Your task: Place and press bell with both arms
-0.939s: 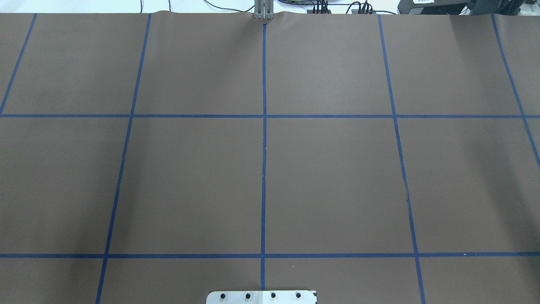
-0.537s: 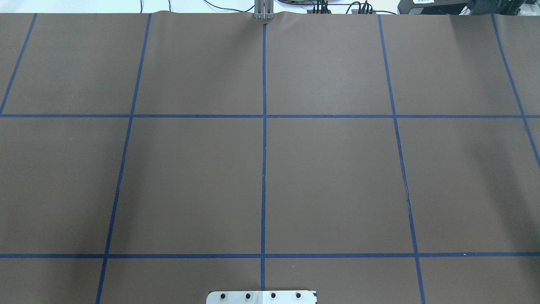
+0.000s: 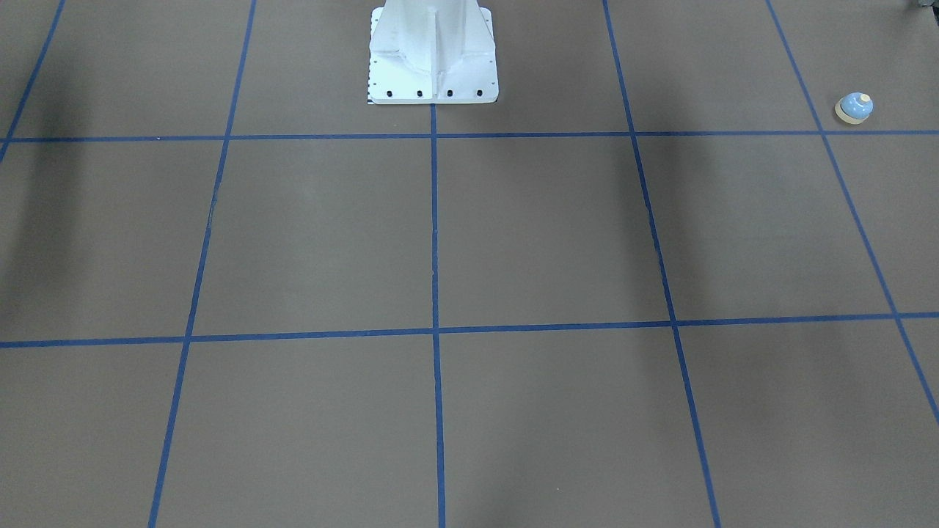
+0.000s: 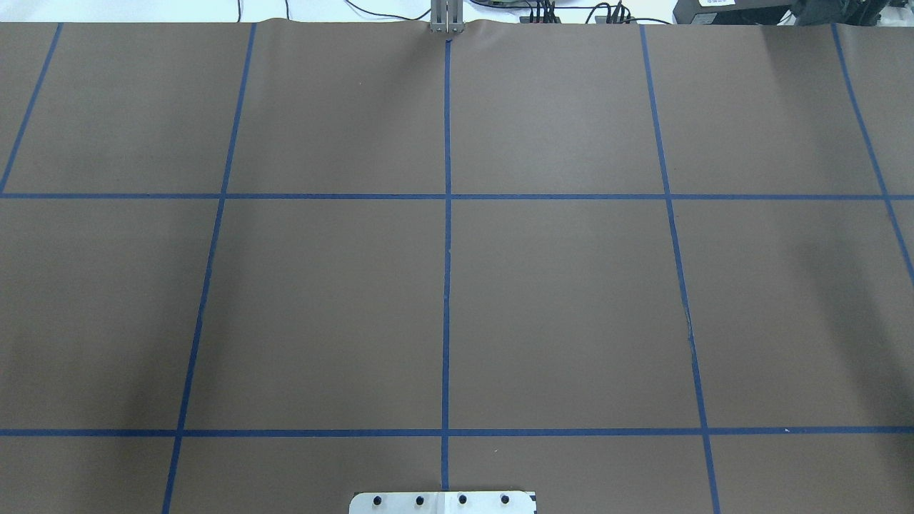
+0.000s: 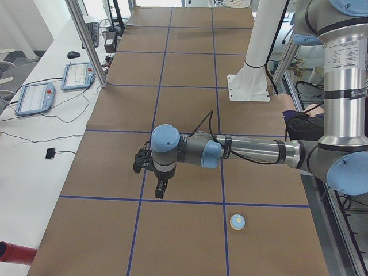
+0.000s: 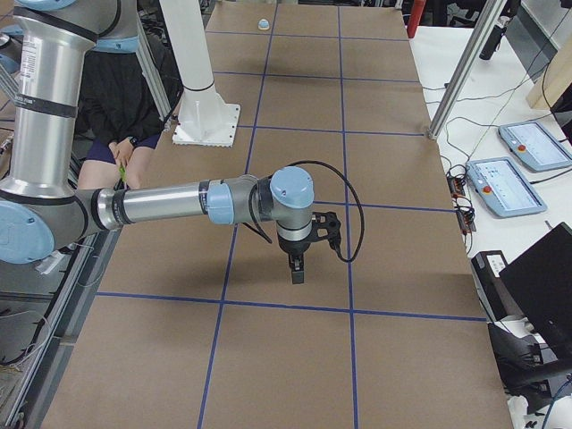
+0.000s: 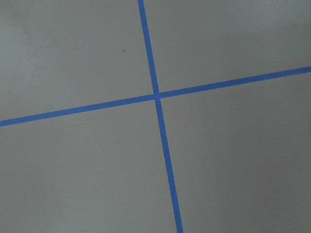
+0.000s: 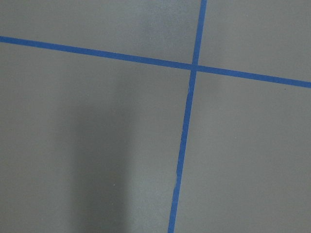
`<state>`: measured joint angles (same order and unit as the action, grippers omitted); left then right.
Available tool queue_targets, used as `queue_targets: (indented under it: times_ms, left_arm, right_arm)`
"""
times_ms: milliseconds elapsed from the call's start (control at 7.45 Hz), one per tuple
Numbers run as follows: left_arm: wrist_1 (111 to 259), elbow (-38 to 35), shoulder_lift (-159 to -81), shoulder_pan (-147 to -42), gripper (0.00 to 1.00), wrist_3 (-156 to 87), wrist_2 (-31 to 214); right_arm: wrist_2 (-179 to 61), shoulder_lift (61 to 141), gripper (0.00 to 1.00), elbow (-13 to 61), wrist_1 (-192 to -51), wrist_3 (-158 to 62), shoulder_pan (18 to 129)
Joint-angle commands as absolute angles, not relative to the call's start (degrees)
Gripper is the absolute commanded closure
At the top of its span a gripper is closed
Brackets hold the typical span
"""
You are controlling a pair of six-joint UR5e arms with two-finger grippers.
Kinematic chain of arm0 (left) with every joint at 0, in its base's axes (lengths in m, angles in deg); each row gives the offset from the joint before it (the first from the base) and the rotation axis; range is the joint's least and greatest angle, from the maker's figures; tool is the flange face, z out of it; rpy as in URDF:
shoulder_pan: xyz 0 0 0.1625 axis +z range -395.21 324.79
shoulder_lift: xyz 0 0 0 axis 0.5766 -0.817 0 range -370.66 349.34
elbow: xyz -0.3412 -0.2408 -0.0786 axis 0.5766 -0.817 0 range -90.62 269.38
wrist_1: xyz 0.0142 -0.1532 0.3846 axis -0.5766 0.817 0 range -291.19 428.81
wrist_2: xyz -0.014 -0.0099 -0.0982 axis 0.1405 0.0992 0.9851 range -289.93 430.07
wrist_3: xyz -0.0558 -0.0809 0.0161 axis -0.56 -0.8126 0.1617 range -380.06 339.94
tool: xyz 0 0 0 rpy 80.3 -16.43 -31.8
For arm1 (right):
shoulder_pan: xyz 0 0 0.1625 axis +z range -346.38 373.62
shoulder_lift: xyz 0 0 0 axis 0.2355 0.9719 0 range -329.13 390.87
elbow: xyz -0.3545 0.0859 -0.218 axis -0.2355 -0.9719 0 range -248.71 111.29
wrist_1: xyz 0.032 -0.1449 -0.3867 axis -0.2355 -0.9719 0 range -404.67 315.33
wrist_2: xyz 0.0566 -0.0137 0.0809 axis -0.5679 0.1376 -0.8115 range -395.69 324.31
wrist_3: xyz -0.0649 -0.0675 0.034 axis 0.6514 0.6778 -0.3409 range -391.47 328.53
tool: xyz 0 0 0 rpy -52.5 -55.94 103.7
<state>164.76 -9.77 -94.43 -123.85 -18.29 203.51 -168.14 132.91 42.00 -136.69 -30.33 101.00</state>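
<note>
The bell (image 3: 855, 108) is a small light-blue dome with a cream button and base ring. It stands upright on the brown table near its left end, and also shows in the exterior left view (image 5: 237, 221) and far off in the exterior right view (image 6: 263, 23). My left gripper (image 5: 162, 187) points down over the table, apart from the bell. My right gripper (image 6: 298, 273) points down near the table's other end. I cannot tell whether either is open or shut. Both wrist views show only bare mat and blue tape.
The white pedestal base (image 3: 433, 59) stands at the robot's edge of the table. Blue tape lines (image 4: 446, 214) grid the mat. An aluminium post (image 5: 86, 40) and teach pendants (image 5: 34, 98) stand along the far side. A seated person (image 6: 125, 116) is beside the base.
</note>
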Motion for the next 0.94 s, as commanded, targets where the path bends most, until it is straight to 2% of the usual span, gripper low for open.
queue_targets:
  times_ms: [0, 268, 805]
  left_arm:
    - [173.6, -4.8, -94.5, -122.2, 0.0, -18.6, 203.6]
    - [174.8, -3.2, -94.5, -116.1, 0.0, -18.6, 203.2]
    - [178.0, -3.2, -85.4, -108.8, 0.0, -18.6, 203.0]
  right_arm:
    - [-168.1, 132.9, 0.0, 42.0, -136.7, -30.3, 101.0]
    - [-168.1, 132.9, 0.0, 42.0, -136.6, -30.2, 101.0]
    - [-168.1, 133.0, 0.0, 42.1, -136.6, -30.2, 101.0]
